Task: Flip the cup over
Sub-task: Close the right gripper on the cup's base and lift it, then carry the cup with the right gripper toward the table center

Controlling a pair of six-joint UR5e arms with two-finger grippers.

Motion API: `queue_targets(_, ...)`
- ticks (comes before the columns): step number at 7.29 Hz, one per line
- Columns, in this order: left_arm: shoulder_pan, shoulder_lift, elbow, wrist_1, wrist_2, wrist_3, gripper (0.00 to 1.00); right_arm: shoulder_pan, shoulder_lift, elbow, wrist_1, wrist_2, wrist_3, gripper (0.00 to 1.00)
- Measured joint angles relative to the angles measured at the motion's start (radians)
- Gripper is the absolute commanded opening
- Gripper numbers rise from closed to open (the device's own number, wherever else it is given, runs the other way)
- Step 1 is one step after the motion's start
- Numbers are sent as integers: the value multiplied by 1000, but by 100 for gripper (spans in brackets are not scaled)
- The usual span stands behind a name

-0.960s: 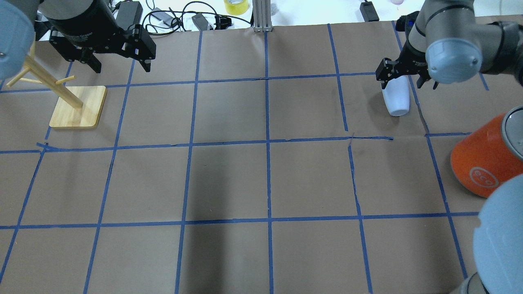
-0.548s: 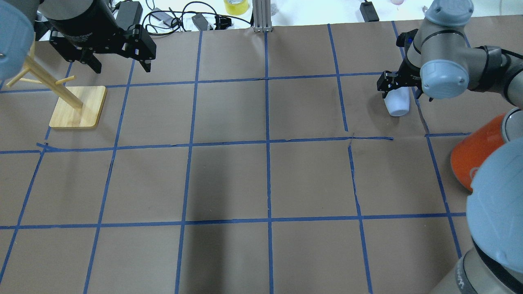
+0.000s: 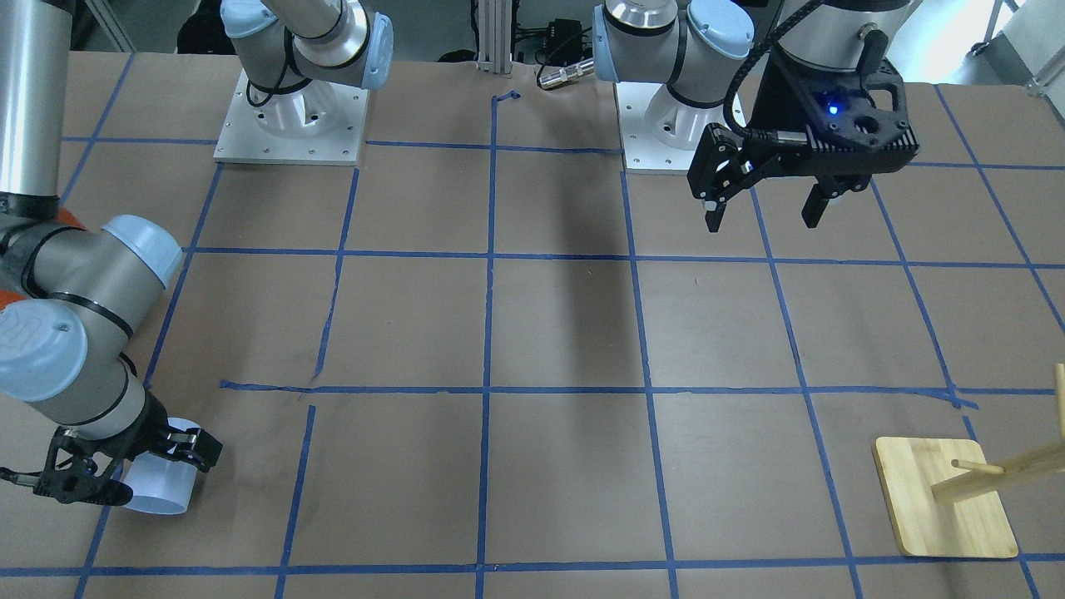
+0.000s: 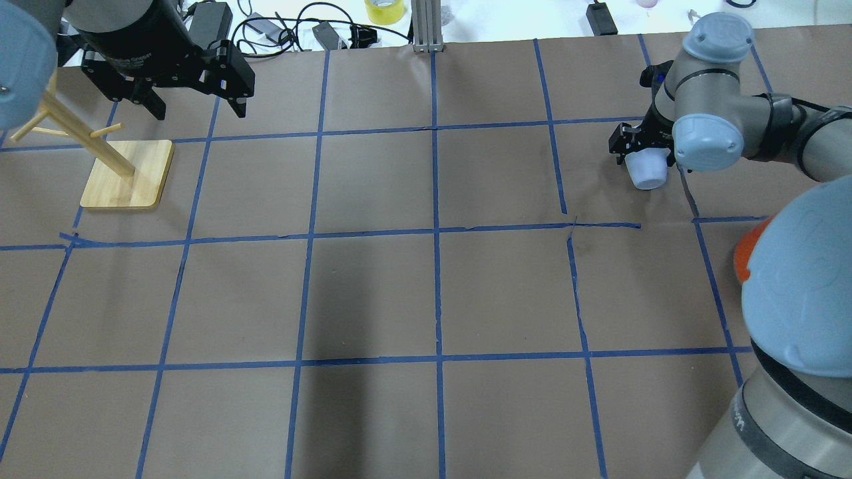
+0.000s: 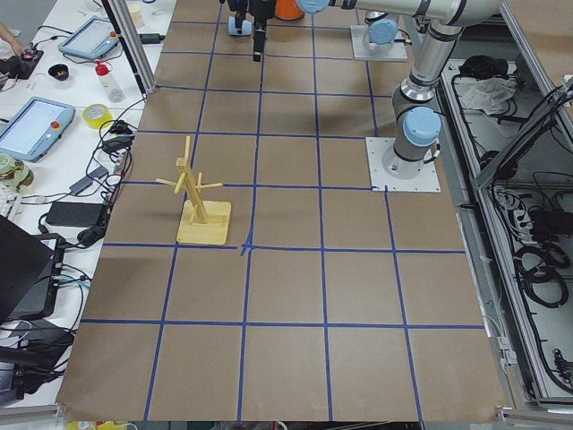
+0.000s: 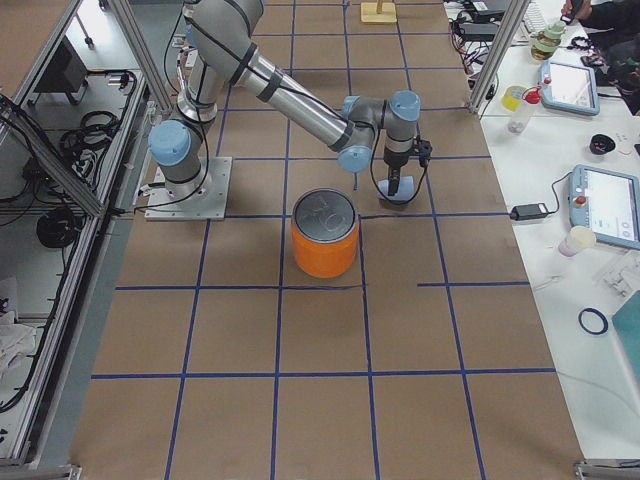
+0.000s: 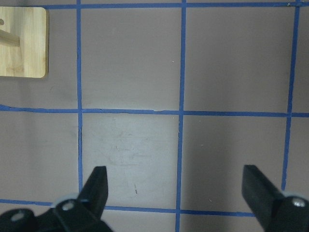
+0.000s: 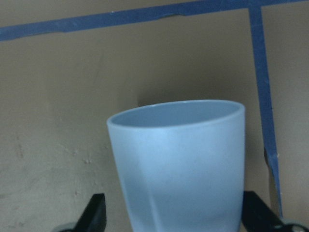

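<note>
Right wrist-mounted view: right gripper (image 8: 171, 215) is spread wide, its fingers flanking the small pale blue tapered plastic cup (image 8: 178, 159). Left gripper (image 7: 174, 188) is spread wide and empty.

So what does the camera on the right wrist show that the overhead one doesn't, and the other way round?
Only the right wrist view shows the cup close up, sitting between the two fingertips of the open right gripper. Only the overhead view shows the left gripper, the wooden rack and the yellow tape roll. Both show the cup, the brown table cover and the blue tape lines.
</note>
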Motion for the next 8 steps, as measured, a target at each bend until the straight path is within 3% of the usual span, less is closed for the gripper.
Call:
queue_targets(1,0,0,0,0,0,0,100,0,15,-8,-19,-1,-1,75)
queue_targets(2,0,0,0,0,-1,0,100,0,22,-15,-27,-1,-4,47)
queue_targets(3,0,0,0,0,0,0,100,-1,24,-21,-29,-1,-8,26)
queue_targets(5,0,0,0,0,-1,0,100,-1,18,-29,-33,3,-42,24)
queue_targets(8,0,0,0,0,-1,0,100,37,-49,-60,-30,143,-286,26)
